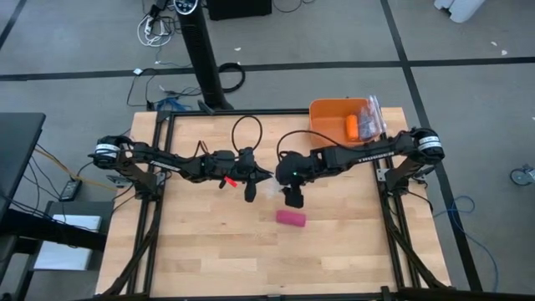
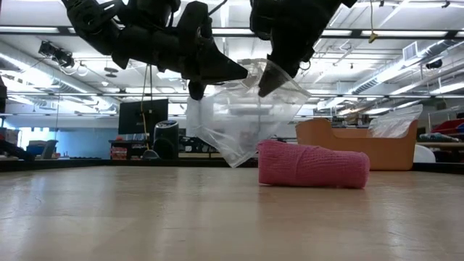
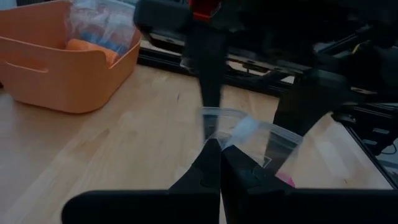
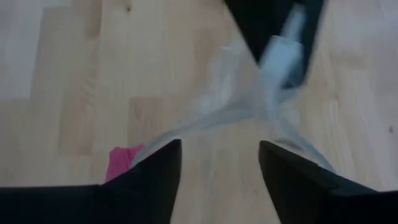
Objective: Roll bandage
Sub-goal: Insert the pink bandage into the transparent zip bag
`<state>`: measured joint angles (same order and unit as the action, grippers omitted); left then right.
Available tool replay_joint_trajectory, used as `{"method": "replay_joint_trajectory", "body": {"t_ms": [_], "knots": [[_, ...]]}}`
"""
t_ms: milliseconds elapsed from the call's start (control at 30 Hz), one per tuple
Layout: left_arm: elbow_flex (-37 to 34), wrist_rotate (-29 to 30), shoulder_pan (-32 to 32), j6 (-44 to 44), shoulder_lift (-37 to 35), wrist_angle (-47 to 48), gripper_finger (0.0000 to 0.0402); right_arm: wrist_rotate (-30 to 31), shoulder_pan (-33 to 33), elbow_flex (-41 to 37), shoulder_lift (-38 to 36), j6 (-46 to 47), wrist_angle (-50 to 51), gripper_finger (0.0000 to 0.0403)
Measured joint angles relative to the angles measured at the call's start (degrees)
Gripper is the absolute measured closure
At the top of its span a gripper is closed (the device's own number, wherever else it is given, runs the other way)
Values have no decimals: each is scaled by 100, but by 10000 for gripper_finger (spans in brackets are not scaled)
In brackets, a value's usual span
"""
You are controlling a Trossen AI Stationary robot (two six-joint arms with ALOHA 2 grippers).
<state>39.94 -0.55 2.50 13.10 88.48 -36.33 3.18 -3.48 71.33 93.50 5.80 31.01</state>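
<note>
The pink bandage [image 1: 291, 218] lies rolled as a stubby cylinder on its side on the wooden table; it also shows in the low view [image 2: 313, 167]. No gripper touches it. A clear plastic bag [image 2: 239, 119] hangs above the table just left of it. My left gripper [image 3: 219, 148] is shut on the bag's top. My right gripper [image 4: 219, 149] is open above the bag's mouth, pointing down, with the bandage [image 4: 121, 162] below and beside it. My left gripper pinches the bag's top rim [image 3: 231, 134] between its two shut fingers, coming level from the table's left side. The bag hangs slack below the fingers, clear of the table. My right gripper's open fingers [image 4: 163, 155] stand at the bag's mouth from above. The film runs to both fingertips, but I cannot tell whether they touch it.
An orange bin [image 1: 328, 110] stands at the table's far right, holding a small orange roll [image 1: 352, 126] and another crinkly plastic bag [image 1: 372, 115]. Bare wood lies to the near side and left of the bandage.
</note>
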Motion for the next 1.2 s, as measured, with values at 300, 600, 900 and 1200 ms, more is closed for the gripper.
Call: {"method": "replay_joint_trajectory", "body": {"t_ms": [300, 600, 900, 1200], "knots": [[0, 37, 0, 47, 0, -94, 402, 163, -91, 10, 179, -698, -493, 389], [0, -52, 0, 83, -1, -214, 402, 821, -93, -186, 283, -692, -557, 331], [1, -153, 0, 82, -1, -228, 402, 914, -271, -181, -91, -633, -238, 217], [-161, 76, 73, -58, -3, -243, 402, 1480, -481, -179, -1086, -105, 530, 171]]}}
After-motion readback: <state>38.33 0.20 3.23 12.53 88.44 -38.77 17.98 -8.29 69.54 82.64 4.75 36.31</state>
